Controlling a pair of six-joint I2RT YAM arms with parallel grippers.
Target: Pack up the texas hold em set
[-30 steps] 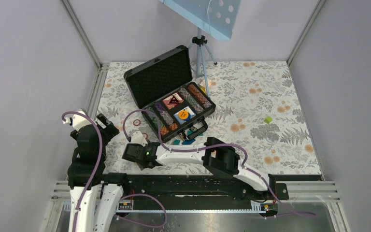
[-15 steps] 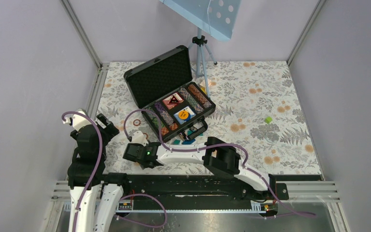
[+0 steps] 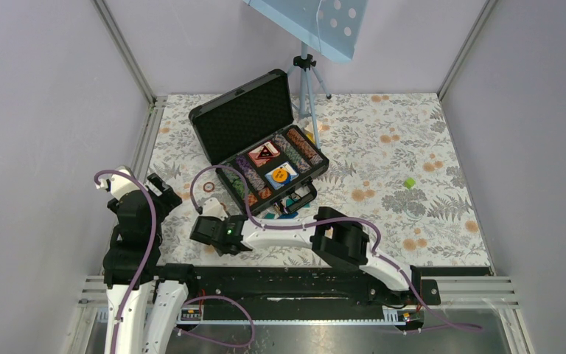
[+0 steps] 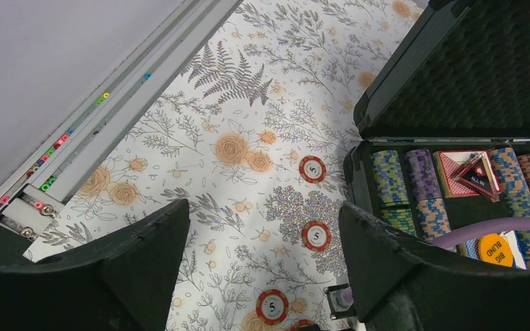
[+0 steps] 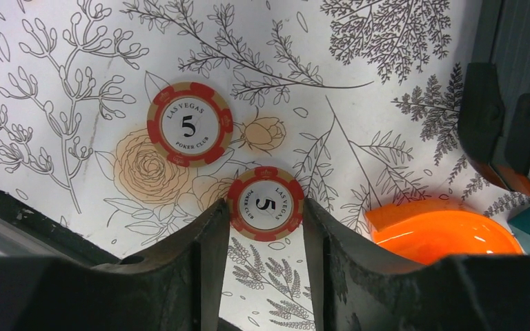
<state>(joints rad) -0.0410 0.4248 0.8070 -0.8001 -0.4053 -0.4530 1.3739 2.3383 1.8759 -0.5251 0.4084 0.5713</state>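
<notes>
The black briefcase lies open at the back left, with rows of striped chips and card decks inside; it also shows in the left wrist view. My right gripper is low over the mat in front of the case. In the right wrist view its fingertips press both sides of a red "5" chip. A second red chip lies just beyond. My left gripper is open and empty, raised at the left, above three loose red chips.
An orange curved plastic piece lies just right of my right fingers, by the case's front corner. Small teal blocks sit in front of the case. A green block lies at the right. A tripod stands behind the case.
My right gripper has shifted slightly right and forward, toward the case. The left arm has not moved.
</notes>
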